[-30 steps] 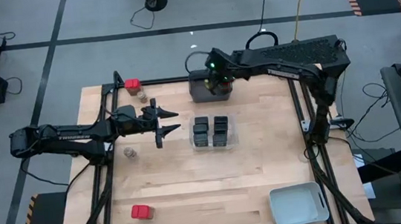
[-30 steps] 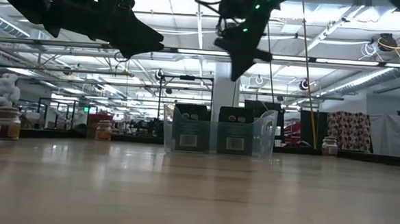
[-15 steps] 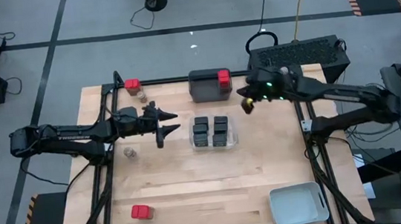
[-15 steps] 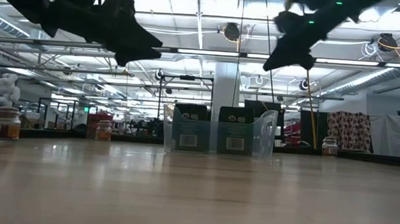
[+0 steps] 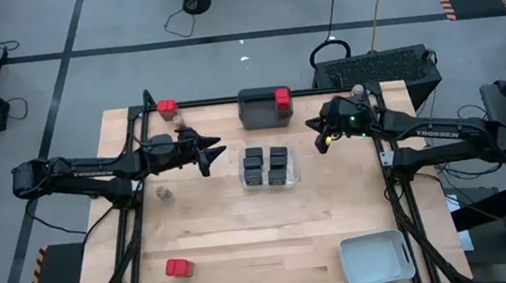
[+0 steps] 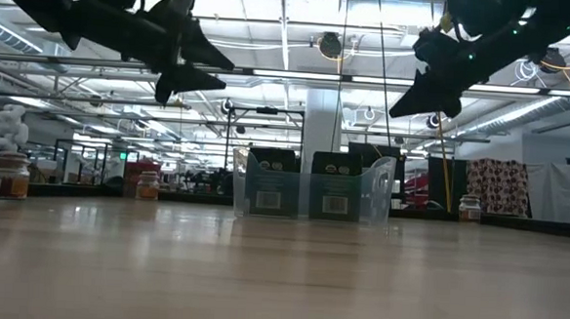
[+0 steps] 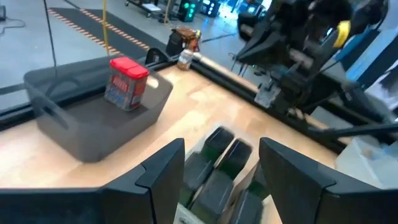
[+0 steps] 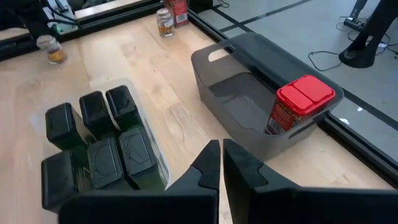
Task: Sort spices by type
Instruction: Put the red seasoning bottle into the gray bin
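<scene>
High view: dark grey tray [image 5: 256, 113] at far edge holds one red-topped spice [image 5: 281, 97]; clear tray [image 5: 270, 185] (centre) holds six black boxes [image 5: 267, 166], labels unreadable. Right gripper [image 5: 319, 134] clenched, empty; left gripper [image 5: 219, 152] spread, empty.

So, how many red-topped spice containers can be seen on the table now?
3. One stands in the dark grey tray: red-topped container. One is at the far left corner, one near the front left edge. Others may be hidden.

Six black boxy spices [image 5: 267, 166] stand upright in two rows mid-table, one red-topped block [image 5: 281, 97] stands at the far edge, and more red-topped blocks [image 5: 166, 106] and round jars [image 5: 163, 194] sit scattered left.
</scene>
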`<state>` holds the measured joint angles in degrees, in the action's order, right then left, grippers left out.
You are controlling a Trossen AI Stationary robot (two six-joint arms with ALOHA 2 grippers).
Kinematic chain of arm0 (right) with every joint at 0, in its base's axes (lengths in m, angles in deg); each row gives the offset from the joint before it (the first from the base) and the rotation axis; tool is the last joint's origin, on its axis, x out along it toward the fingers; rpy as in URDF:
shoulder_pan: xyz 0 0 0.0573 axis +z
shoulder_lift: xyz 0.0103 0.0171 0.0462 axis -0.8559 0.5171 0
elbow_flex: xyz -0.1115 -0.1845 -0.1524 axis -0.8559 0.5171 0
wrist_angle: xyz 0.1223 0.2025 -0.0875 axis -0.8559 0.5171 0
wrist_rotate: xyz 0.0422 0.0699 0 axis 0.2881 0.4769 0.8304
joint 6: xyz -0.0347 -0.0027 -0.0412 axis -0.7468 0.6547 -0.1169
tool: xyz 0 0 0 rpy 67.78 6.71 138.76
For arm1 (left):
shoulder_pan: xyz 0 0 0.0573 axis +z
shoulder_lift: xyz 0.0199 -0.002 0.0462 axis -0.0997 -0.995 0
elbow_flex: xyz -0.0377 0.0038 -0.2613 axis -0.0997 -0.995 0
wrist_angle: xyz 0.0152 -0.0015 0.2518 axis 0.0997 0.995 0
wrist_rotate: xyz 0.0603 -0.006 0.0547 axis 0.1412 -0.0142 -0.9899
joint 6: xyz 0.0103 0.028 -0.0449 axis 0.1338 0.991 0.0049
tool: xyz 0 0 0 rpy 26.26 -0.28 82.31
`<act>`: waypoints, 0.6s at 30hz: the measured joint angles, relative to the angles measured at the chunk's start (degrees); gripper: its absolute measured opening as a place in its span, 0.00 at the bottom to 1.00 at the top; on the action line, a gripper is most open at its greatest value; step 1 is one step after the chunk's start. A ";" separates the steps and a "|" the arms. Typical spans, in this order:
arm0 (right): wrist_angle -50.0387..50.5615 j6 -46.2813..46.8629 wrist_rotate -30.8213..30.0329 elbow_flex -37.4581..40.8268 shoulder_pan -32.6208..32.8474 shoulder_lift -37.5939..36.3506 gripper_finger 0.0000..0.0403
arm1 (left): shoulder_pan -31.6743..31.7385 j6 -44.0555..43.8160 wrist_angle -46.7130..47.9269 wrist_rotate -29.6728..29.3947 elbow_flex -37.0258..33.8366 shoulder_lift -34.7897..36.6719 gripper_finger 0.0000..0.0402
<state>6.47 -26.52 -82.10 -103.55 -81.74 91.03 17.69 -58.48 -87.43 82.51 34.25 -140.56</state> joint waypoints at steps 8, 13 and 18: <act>-3.22 -0.15 0.02 0.00 0.02 1.98 0.00 | 0.00 1.04 24.23 -1.39 12.40 1.84 0.53; -4.69 0.18 0.02 0.00 0.00 2.05 0.00 | 0.15 5.51 40.52 -7.93 21.57 1.81 0.53; -11.48 2.91 -0.15 0.00 0.00 2.06 0.00 | 3.64 11.57 49.28 -12.61 25.97 1.84 0.53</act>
<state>-5.01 -23.61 -82.25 -103.55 -81.74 93.09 21.33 -46.91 -38.16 69.91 60.22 -138.72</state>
